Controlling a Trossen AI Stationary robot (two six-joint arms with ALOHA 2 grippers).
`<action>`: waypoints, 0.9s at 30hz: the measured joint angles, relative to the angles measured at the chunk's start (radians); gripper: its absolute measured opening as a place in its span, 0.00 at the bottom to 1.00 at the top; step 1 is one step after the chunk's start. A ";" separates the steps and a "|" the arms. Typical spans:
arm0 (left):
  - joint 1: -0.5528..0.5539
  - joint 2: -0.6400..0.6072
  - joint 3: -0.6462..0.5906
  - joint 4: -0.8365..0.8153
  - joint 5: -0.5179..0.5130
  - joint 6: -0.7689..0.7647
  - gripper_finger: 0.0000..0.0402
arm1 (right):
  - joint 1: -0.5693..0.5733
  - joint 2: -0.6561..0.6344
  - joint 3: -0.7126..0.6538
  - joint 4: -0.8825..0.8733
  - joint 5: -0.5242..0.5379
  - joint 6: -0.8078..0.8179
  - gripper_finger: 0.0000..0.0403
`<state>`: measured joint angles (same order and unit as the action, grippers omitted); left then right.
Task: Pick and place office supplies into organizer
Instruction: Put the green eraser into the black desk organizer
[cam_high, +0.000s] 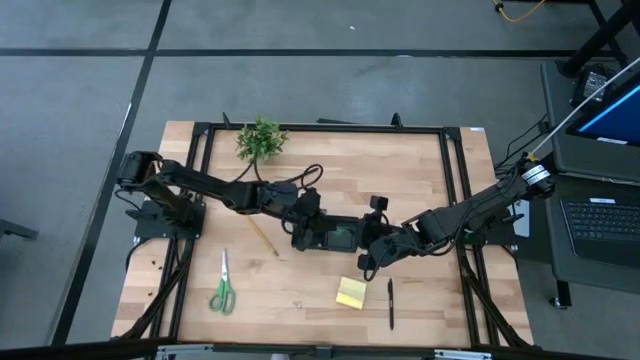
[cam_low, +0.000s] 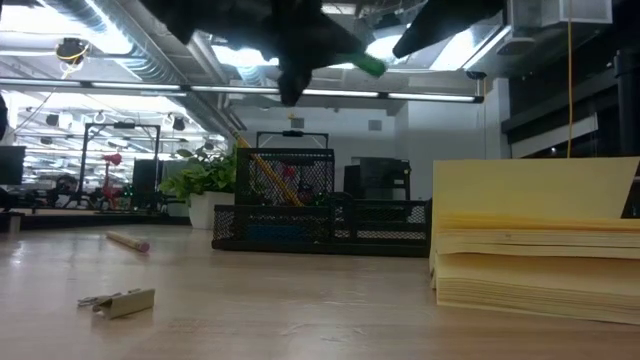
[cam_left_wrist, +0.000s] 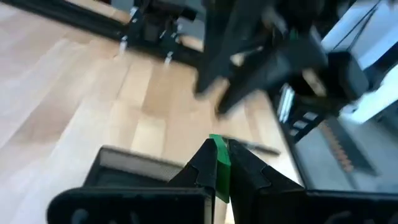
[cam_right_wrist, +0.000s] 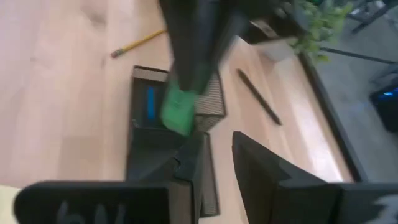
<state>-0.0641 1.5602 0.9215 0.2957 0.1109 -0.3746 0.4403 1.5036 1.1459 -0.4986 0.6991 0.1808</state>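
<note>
Left gripper (cam_left_wrist: 221, 167) hangs at mid-frame in the high view, right over the black mesh organizer (cam_high: 335, 236), fingers pinching a small green piece (cam_left_wrist: 220, 168), while the right gripper (cam_right_wrist: 214, 155) sits just right of the organizer with its fingers spread and nothing between them. Scissors (cam_high: 222, 285) lie at lower left, the yellow sticky-note pad (cam_high: 351, 293) and a black pen (cam_high: 390, 303) at lower centre, a pencil (cam_high: 263, 237) just left of the organizer, and a small blue block (cam_right_wrist: 150, 102) inside it.
</note>
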 joint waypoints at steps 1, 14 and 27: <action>-0.007 -0.011 0.000 -0.033 -0.012 0.018 0.03 | 0.000 0.000 0.009 -0.020 0.008 0.007 0.21; -0.161 -0.070 -0.117 -0.135 -0.225 0.171 0.03 | 0.002 0.000 0.027 -0.083 0.006 0.143 0.02; -0.236 -0.069 -0.219 -0.136 -0.484 0.184 0.03 | 0.002 0.006 0.025 -0.024 0.019 0.179 0.03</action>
<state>-0.3000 1.4910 0.7026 0.1602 -0.3729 -0.1905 0.4423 1.5097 1.1713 -0.5226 0.7179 0.3599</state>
